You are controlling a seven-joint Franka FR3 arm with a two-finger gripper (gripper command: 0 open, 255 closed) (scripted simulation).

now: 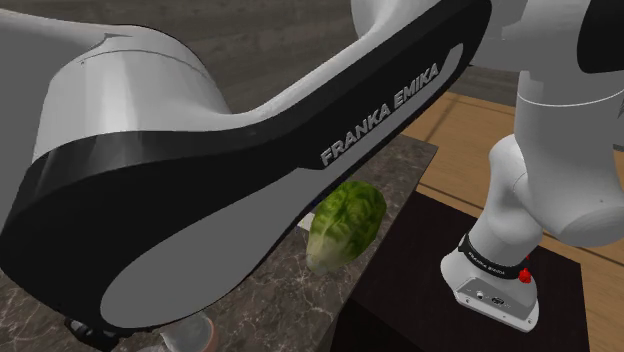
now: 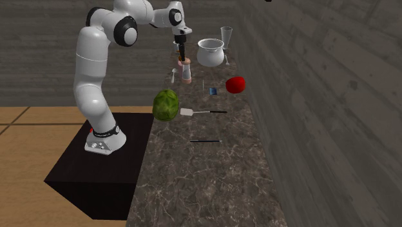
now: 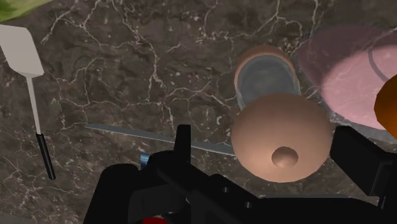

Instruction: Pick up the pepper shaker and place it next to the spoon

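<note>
The pepper shaker (image 2: 186, 69) stands upright at the far end of the stone counter (image 2: 206, 174); it is tan-pink with a round knob. In the wrist view its knob (image 3: 282, 137) sits between my black fingers. My gripper (image 3: 264, 135) is open: the one finger (image 3: 183, 137) stands clear of the knob and the other (image 3: 359, 159) is close beside it. In the second exterior view my gripper (image 2: 181, 53) hangs straight over the shaker. A thin grey utensil (image 3: 159, 138) lies on the counter beside the shaker; I cannot tell whether it is the spoon.
A white pot (image 2: 210, 51) and a glass (image 2: 226, 35) stand behind the shaker. A red object (image 2: 236, 84), a small blue object (image 2: 212, 91), a white spatula (image 2: 203, 112), a lettuce (image 1: 345, 225) and a dark thin utensil (image 2: 205, 140) lie nearer. A pink disc (image 3: 356, 70) borders the shaker.
</note>
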